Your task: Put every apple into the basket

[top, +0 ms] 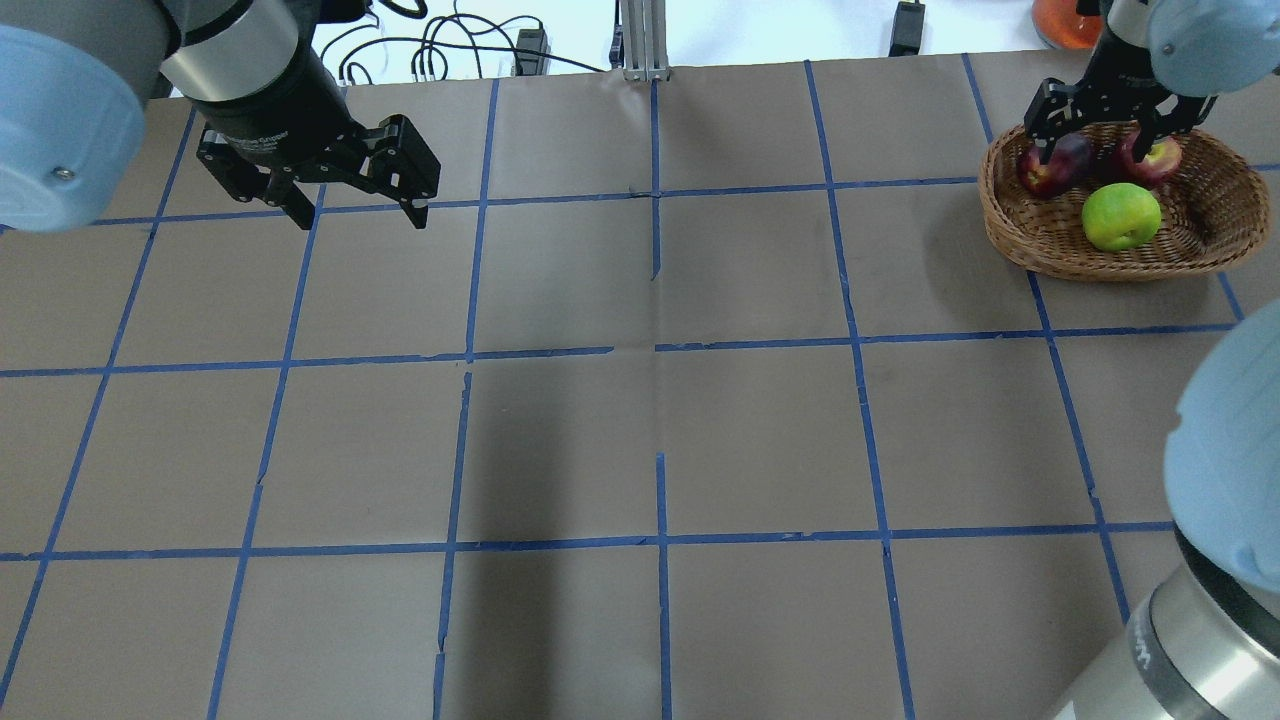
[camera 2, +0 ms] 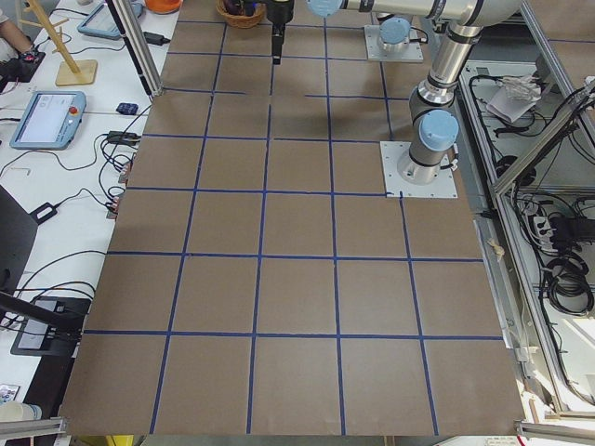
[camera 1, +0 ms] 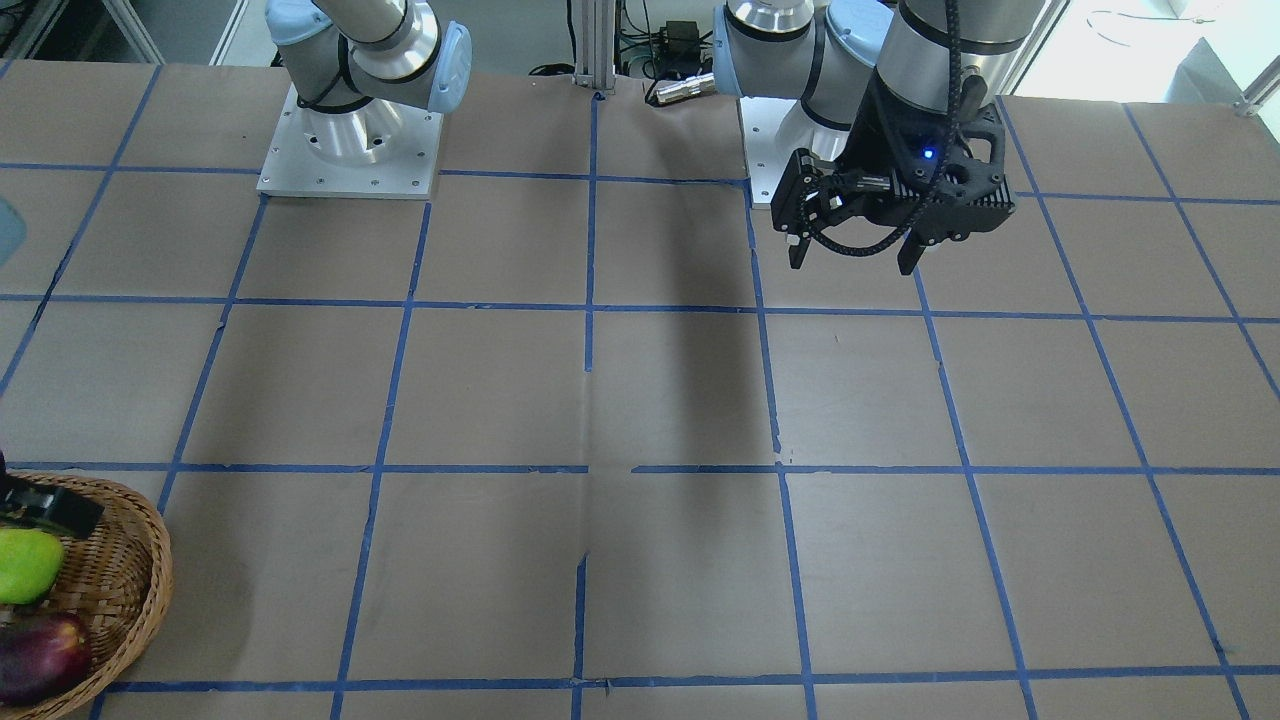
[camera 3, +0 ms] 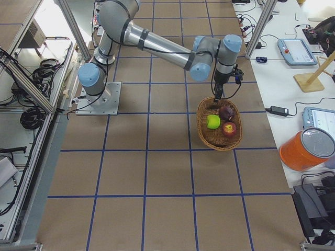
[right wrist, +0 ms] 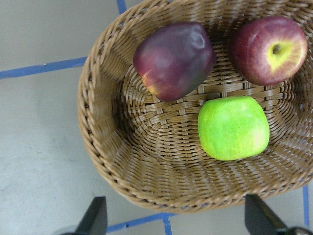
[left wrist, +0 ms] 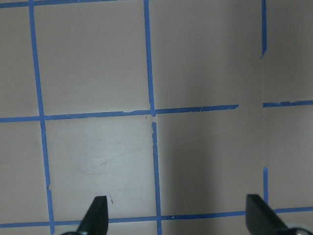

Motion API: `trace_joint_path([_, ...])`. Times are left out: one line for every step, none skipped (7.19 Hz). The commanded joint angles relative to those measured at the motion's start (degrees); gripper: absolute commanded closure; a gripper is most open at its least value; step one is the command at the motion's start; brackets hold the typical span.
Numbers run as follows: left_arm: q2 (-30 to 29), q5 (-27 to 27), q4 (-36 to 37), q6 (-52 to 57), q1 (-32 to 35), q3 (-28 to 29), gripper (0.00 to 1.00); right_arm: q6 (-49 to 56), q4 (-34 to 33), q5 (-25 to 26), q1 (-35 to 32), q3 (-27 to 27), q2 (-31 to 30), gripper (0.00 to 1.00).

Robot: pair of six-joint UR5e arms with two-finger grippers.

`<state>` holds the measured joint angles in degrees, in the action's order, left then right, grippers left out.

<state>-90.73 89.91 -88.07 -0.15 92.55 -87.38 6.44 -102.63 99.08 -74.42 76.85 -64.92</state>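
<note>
The right gripper (right wrist: 178,219), wide and empty, hangs above the wicker basket (right wrist: 112,147). Beneath it lie the maroon apple (right wrist: 173,58), red apple (right wrist: 268,49) and green apple (right wrist: 234,128). The left gripper (top: 358,207), also wide, hovers over the table (top: 640,450).

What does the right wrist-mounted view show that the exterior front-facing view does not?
Only the right wrist-mounted view: the red apple with its yellowish patch, lying in the basket, and more of the basket. Only the front-facing view: the left gripper, open above the table, far from the basket, which is cut off at that view's edge. Both: the basket with the green apple and the maroon apple inside it.
</note>
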Motion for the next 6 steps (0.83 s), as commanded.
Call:
trace_joint_path([-0.1,0.0,0.1,0.0,0.0,0.0,0.0,-1.2,9.3,0.5,-7.6,0.5,-9.5,0.0])
trace_joint_path([-0.1,0.0,0.1,0.0,0.0,0.0,0.0,-5.4,12.8,-0.1,-11.7,0.7,-11.6,0.0])
trace_joint_path([0.0,0.0,0.0,0.0,0.0,0.0,0.0,-8.1,17.8,-1.7,-15.1,1.4,-14.8,0.0])
trace_joint_path([0.0,0.0,0.0,0.0,0.0,0.0,0.0,-7.8,18.9,-5.3,-15.4,4.9,-19.9,0.0])
trace_joint_path([0.0,0.0,0.1,0.0,0.0,0.0,0.0,-7.4,17.3,-6.2,-15.3,12.2,-24.3,0.0])
trace_joint_path([0.0,0.1,0.0,0.0,0.0,-0.1,0.0,-7.2,12.9,-6.2,-14.9,16.9,-25.8,0.0])
